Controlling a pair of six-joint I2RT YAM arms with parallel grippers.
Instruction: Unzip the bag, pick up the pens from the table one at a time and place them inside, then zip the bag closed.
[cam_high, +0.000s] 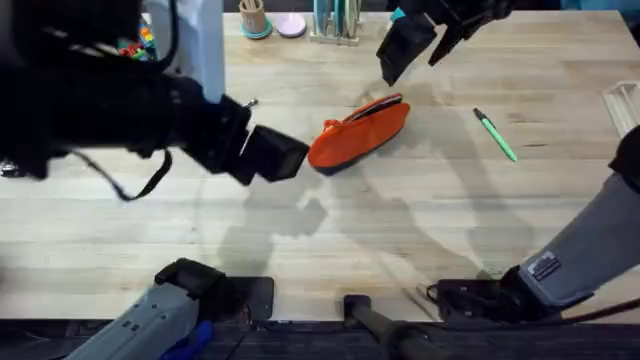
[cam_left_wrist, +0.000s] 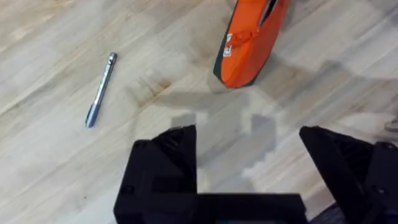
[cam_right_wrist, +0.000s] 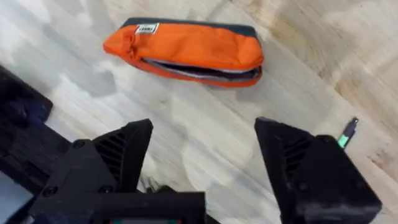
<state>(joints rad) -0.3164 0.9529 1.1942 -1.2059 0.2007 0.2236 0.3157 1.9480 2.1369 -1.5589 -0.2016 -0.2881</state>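
the bag (cam_high: 360, 133) is coloured bright orange, with a dark grey base and a small white label. one pen (cam_high: 496, 136) is seen in bright green, the other pen (cam_left_wrist: 101, 90) in silvery grey. the table (cam_high: 400, 230) is marked by pale wooden planks and seams. both grippers are black.

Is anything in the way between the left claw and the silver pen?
Nothing visible. The left gripper hangs open above bare table, and the silver pen lies alone off to one side, apart from the orange bag.
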